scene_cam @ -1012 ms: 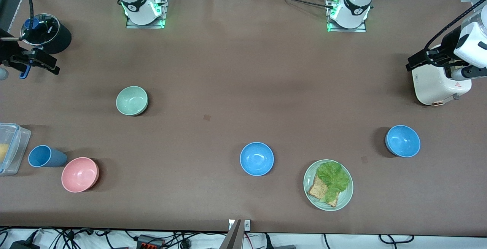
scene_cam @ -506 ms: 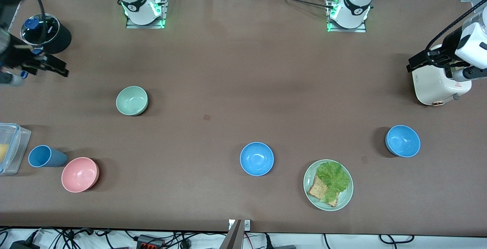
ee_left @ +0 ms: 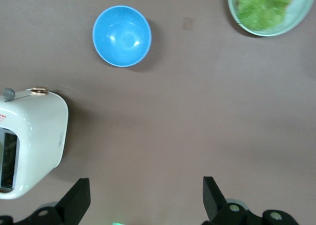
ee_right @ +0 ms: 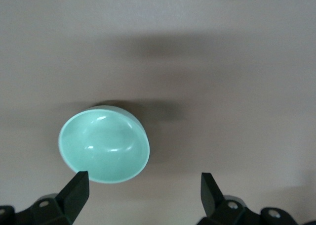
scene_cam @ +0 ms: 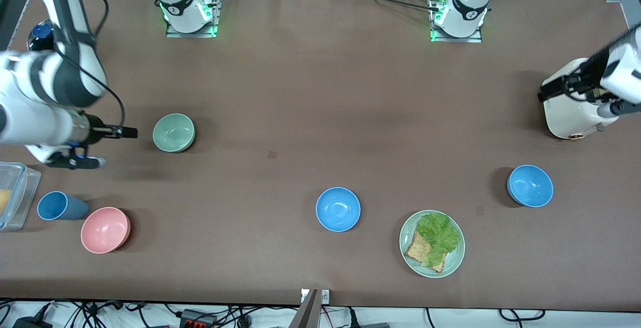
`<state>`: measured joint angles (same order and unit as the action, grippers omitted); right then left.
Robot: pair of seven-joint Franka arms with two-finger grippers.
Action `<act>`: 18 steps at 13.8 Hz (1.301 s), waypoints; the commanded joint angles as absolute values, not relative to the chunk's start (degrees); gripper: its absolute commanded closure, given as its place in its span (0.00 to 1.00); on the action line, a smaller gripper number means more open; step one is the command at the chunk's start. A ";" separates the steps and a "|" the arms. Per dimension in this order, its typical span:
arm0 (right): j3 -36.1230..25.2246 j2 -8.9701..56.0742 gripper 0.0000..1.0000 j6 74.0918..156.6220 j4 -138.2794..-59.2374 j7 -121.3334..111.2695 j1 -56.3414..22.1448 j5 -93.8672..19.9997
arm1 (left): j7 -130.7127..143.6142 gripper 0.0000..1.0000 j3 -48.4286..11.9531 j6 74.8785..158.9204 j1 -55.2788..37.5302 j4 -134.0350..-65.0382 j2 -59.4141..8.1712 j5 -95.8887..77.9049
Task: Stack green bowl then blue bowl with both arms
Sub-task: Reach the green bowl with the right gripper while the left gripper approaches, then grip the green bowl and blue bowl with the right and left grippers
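The green bowl [scene_cam: 174, 132] sits upright on the brown table toward the right arm's end and also shows in the right wrist view [ee_right: 104, 145]. My right gripper [scene_cam: 112, 146] is open and empty over bare table just beside it [ee_right: 142, 185]. One blue bowl [scene_cam: 338, 209] sits mid-table near the front camera. A second blue bowl [scene_cam: 530, 186] sits toward the left arm's end and shows in the left wrist view [ee_left: 122, 35]. My left gripper [scene_cam: 551, 90] is open and empty over the edge of a white appliance [ee_left: 146, 190].
The white appliance [scene_cam: 571, 112] stands at the left arm's end. A pale green plate [scene_cam: 408, 255] with lettuce and toast sits near the second blue bowl. A pink bowl [scene_cam: 105, 230], blue tumbler [scene_cam: 57, 206] and clear container [scene_cam: 12, 193] sit at the right arm's end.
My right arm has swung from beside the black pot toward the front camera and now hovers next to the green bowl. My left gripper has shifted slightly over the white appliance.
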<state>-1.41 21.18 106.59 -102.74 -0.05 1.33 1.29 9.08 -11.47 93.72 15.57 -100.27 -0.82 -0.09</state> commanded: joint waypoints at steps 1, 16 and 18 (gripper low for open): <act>-0.53 23.71 0.00 109.25 -105.55 0.79 1.93 2.02 | 1.37 0.00 -11.60 97.88 18.53 -98.08 -6.84 0.97; 0.17 30.94 1.00 107.59 -105.91 0.71 1.93 -3.05 | -10.55 0.00 -11.60 125.33 27.42 -96.77 -32.86 6.50; 3.94 29.98 1.00 107.31 -105.73 1.05 1.67 -6.66 | -11.33 0.00 -11.60 125.42 27.51 -95.89 -34.18 6.50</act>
